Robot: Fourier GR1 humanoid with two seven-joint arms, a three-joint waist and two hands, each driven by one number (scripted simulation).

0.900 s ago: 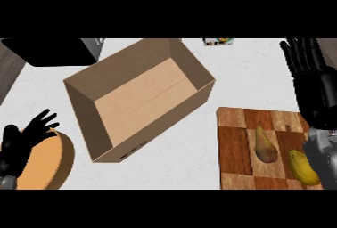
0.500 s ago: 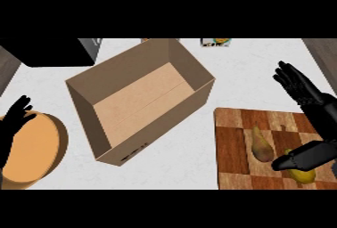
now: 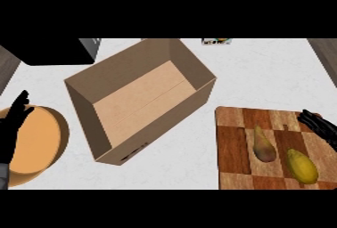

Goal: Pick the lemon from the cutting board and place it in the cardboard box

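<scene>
Lemon [image 3: 302,166] lay ungrasped on cutting board [image 3: 232,147], lower right; cardboard box [image 3: 197,71], centre, held nothing. Right hand [image 3: 318,126] hovered beside it, fingers straight; left hand [image 3: 14,129] rested open. Pick and placement both remained.

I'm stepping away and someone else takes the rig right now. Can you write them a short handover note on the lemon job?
Left hand: open, fingers up, resting at the view's left edge over the orange bowl; holds nothing.
Right hand: at the right edge over the cutting board, fingers straight, holds nothing.
Lemon: lying on the cutting board, near its lower right, beside a brownish pear-shaped fruit.
Cardboard box: open, left of the board, nothing visible inside.
Done: nothing yet; the lemon is not grasped.
Left: grasp the lemon, carry it over the box, release it inside.
</scene>
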